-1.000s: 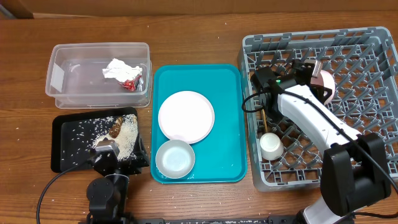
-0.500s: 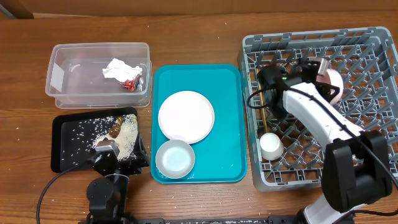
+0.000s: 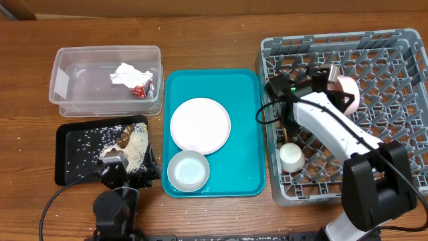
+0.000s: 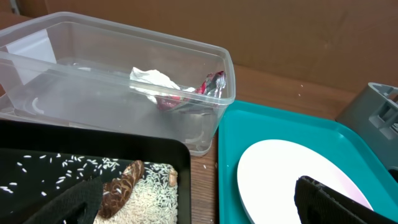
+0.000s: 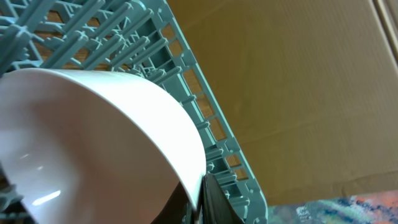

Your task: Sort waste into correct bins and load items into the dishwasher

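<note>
Waste: the tissue (image 3: 124,73) and red wrapper (image 3: 140,90) lie in the clear tub (image 3: 67,100); rice and scraps (image 3: 130,144) sit on the black tray (image 3: 70,167), so you can judge sorting done
Loaded: one white cup (image 3: 291,156) stands in the grey rack (image 3: 408,120)
Left for you: the plate (image 3: 200,125) and white bowl (image 3: 188,170) on the teal tray (image 3: 244,134)
Right gripper (image 5: 200,198): clamped on the rim of the pink bowl (image 5: 93,143), tilted over the rack's far pegs; whether it rests there, you cannot tell
Left gripper (image 4: 193,202): jaws wide apart, holding nothing, raised over the black tray's near corner
</note>
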Available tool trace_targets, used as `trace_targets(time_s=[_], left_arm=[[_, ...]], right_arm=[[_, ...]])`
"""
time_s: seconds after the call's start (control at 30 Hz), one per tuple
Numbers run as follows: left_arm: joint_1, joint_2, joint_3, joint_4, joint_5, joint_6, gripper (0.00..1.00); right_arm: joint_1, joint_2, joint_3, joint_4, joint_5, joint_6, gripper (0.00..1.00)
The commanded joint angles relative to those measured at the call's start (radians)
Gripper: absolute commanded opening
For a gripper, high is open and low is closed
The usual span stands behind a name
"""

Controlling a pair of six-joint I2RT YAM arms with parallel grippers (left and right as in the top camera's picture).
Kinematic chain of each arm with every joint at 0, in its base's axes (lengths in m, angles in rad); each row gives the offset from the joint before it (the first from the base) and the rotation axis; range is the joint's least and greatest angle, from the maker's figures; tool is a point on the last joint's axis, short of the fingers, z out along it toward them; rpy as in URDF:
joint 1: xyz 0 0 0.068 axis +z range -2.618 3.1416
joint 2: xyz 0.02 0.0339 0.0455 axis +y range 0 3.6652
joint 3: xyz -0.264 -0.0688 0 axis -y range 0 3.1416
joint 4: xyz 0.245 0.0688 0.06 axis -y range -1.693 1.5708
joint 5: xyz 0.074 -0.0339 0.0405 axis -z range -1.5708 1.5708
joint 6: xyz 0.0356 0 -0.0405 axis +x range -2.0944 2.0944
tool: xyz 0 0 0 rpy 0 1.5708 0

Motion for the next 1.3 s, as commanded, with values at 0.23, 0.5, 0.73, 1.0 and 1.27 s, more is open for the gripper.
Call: trace_targets(time_s=[0.23,0.5,0.73,1.0,1.27], left_arm=[[-0.005,-0.009,-0.005,0.004,0.005,-0.017,1.00],[-0.006,-0.009,-0.005,0.004,0.005,-0.017,1.00],[-0.006,-0.009,-0.005,0.004,0.005,-0.017,1.00],[-0.005,-0.009,-0.005,0.004,0.005,-0.017,1.00],[-0.006,-0.009,-0.005,0.004,0.005,-0.017,1.00]], right_arm=[[0.045,0.005,0.009,-0.046,-0.140,0.002,0.38],[0.047,0.000,0.113,-0.106,-0.392,0.002,0.40],[0.094,-0.046,0.327,-0.169,-0.679,-0.051,0.44],[0.164,-0.061,0.385,0.052,-1.458,-0.284,0.63],[0.252,0.050,0.235,0.297,-1.557,-0.182,0.59]])
